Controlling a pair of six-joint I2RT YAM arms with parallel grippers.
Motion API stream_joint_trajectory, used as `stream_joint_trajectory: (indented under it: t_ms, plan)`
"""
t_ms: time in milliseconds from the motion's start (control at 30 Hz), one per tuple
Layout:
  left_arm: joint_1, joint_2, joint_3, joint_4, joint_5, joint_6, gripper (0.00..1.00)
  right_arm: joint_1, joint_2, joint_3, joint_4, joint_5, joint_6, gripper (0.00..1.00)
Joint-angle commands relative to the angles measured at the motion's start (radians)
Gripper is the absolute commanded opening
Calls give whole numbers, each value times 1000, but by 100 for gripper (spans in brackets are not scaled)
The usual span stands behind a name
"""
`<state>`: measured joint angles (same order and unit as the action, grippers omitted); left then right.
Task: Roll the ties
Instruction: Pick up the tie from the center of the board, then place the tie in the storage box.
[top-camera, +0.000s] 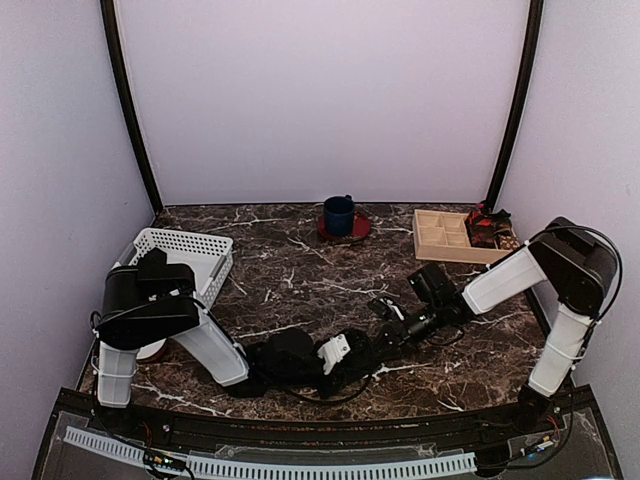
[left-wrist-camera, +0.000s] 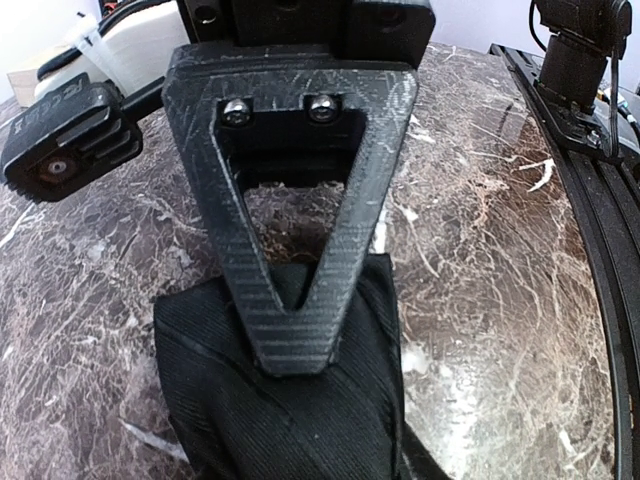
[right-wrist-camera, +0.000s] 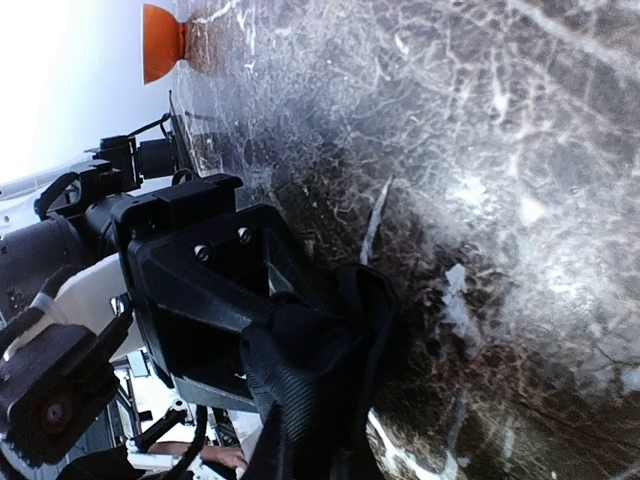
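Note:
A black tie (left-wrist-camera: 280, 420) lies bunched on the dark marble table near its front edge. My left gripper (left-wrist-camera: 292, 350) is partly open on a fold of it, with the upper finger (left-wrist-camera: 350, 200) pressed onto the ribbed fabric. My right gripper (right-wrist-camera: 300, 330) is shut on the same tie (right-wrist-camera: 320, 400), and cloth hangs from its jaws just above the table. In the top view the left gripper (top-camera: 350, 350) and the right gripper (top-camera: 378, 335) meet tip to tip at the front middle. There the tie is hard to tell from the black fingers.
A white basket (top-camera: 185, 255) stands at the left behind my left arm. A blue cup on a red saucer (top-camera: 340, 215) is at the back middle. A wooden compartment tray (top-camera: 450, 235) with small items (top-camera: 490, 228) is at the back right. The table's front rail (left-wrist-camera: 600, 260) is close by.

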<state>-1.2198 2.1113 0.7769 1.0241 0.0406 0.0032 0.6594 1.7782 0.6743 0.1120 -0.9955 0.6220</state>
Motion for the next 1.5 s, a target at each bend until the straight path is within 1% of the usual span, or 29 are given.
stream_joint_trajectory:
  t_ms: [0,33,133,200,267,367,400,467,533,600,767,933,1033,1133,1200,1233,1367,1467]
  plan:
    - [-3,29,-30,-149,17,-29,42,23,-17,-6,44,43,5,0]
    - [-3,20,-32,-150,9,-30,48,25,-22,-7,46,48,10,0]
    - [-3,-25,-45,-146,-41,-35,72,28,-44,-8,30,68,17,0]
    - [-3,-52,-59,-133,-61,-30,82,31,-57,-5,15,82,20,0]
    - [-3,-69,-59,-140,-66,-18,83,31,-72,0,4,93,27,0]
    - [-3,-79,-46,-177,-73,-1,73,31,-99,33,-58,113,12,0]
    - [-3,-89,-50,-179,-88,-1,73,31,-110,46,-88,123,1,0]
    - [-3,-123,-72,-168,-138,-11,82,26,-139,76,-163,151,-20,0]
    - [-3,-179,-98,-163,-180,-9,87,9,-172,98,-235,177,-26,0]
    - [-3,-224,-107,-192,-210,0,91,-18,-217,121,-301,213,-31,0]
    - [-3,-306,-116,-288,-268,18,94,-120,-288,239,-507,322,-79,0]
    - [-3,-362,-93,-408,-304,-5,99,-225,-304,405,-664,441,-128,0]
    - [-2,-395,-85,-455,-336,-23,99,-304,-307,466,-657,501,-93,0]
    - [-3,-424,-88,-477,-361,-32,99,-399,-310,507,-558,534,3,0]
    - [-3,-441,-88,-494,-377,-32,99,-444,-307,519,-478,541,68,0]
    - [-3,-449,-90,-498,-387,-31,99,-465,-296,537,-464,557,87,0]
    - [-3,-484,-108,-508,-439,-38,99,-518,-214,673,-511,661,102,0]
    - [-3,-508,-123,-519,-474,-56,99,-527,-154,753,-516,761,150,0]
